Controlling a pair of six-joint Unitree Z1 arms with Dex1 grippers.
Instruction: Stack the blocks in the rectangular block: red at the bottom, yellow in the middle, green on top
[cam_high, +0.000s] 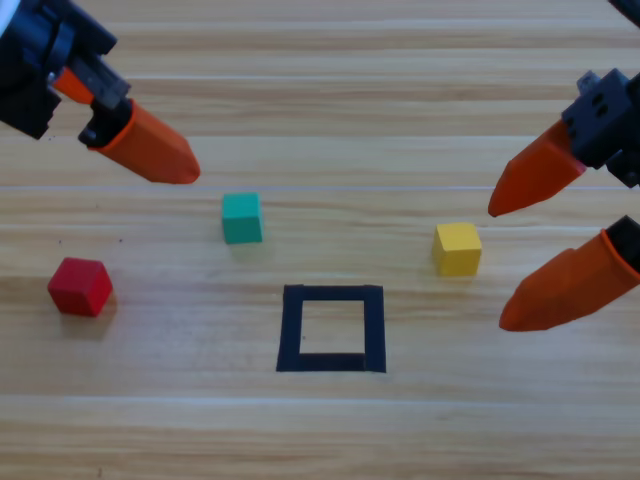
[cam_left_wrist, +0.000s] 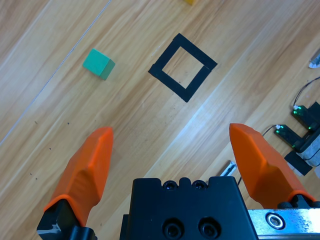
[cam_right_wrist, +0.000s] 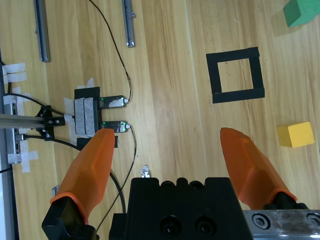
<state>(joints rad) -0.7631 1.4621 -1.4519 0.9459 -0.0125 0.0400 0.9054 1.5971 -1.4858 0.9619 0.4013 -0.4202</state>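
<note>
1. The left gripper (cam_high: 150, 150) is hovering over the wooden table (cam_high: 320, 430) at the upper left, its orange jaws spread wide in the left wrist view and gripping nothing.
2. The small matte red cube (cam_high: 80, 286) is sitting at the far left, turned slightly off the table's grain, well apart from the other things.
3. The small teal-green cube (cam_high: 242, 218) is resting right of the red one and farther up, nearly square to the table edges.
4. The flat hollow square of black tape (cam_high: 332, 328) is lying in the middle, its sides running along the grain, its opening bare.
5. The small plain yellow cube (cam_high: 457, 249) is sitting up and right of the tape square.
6. The right gripper (cam_high: 498, 268) is hanging just right of the yellow cube, jaws parted wide, touching nothing.
7. No readable writing is showing.
</note>
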